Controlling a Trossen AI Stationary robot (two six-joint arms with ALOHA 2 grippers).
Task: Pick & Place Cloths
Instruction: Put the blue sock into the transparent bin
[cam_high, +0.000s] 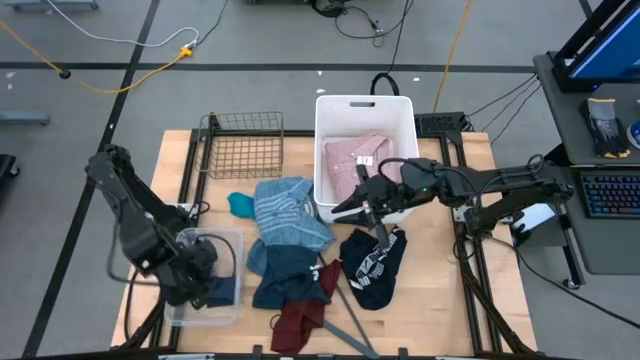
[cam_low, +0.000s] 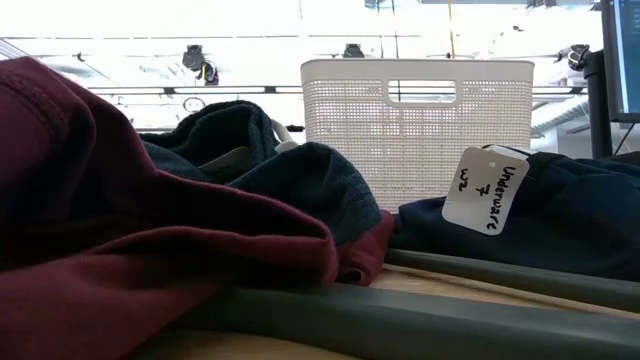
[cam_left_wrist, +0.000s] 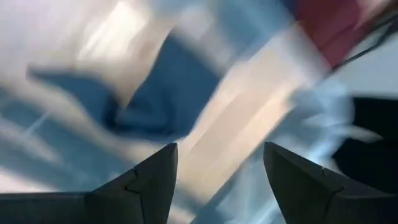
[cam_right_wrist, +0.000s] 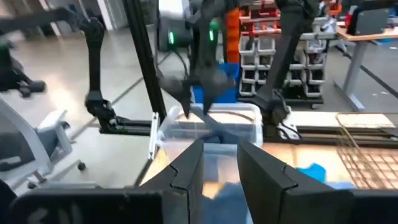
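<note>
The pink collared shirt (cam_high: 355, 158) lies inside the white basket (cam_high: 330, 105). On the table, the light-blue striped shirt (cam_high: 290, 208) rests partly on a dark blue garment (cam_high: 285, 272). A small teal piece (cam_high: 240, 205) is beside them. The navy white-printed top (cam_high: 372, 265) and the maroon garment (cam_high: 300, 322) lie nearer the front edge. My left gripper (cam_high: 203, 272) hangs open over a clear plastic bin (cam_high: 232, 240), which holds a blue piece (cam_left_wrist: 161, 99). My right gripper (cam_high: 347, 208) hovers at the white basket's near wall, its fingers a narrow gap apart and holding nothing.
Two grey bars lie across the front of the table, partly under the maroon garment. A wire basket (cam_high: 243, 145) stands at the far left, beside the white basket. In the low view, the navy top carries a paper label (cam_low: 485, 187).
</note>
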